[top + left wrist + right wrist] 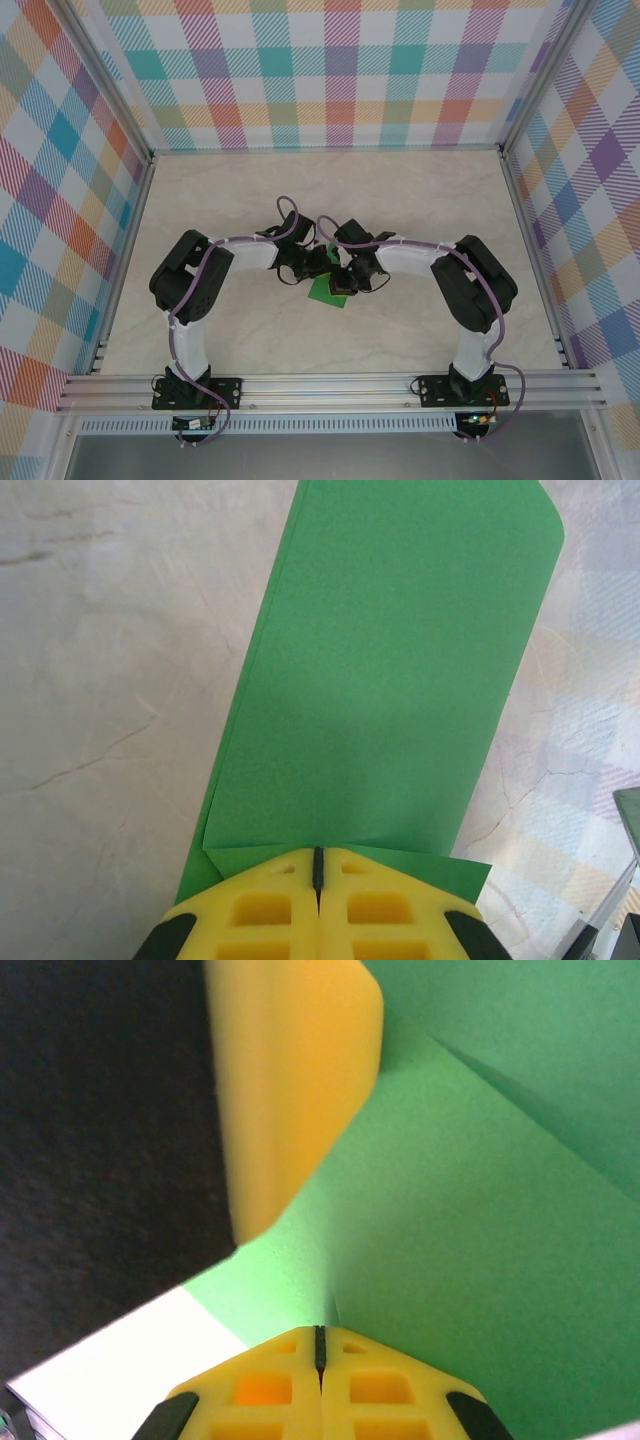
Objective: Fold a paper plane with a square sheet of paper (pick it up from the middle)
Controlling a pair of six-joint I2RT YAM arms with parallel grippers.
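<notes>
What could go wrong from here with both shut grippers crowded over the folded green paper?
1. Collision: the left gripper and right gripper, both shut, sit close together over the green paper, with the other arm's yellow finger looming in the right wrist view; a sideways move might knock them together.
2. Spoiled fold: the layers' left edges look slightly offset in the left wrist view, so dragging across could shift or crumple the paper.

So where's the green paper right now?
In the top view, the green paper is near the middle of the table, right at the tips of the left claw and the right claw.
</notes>
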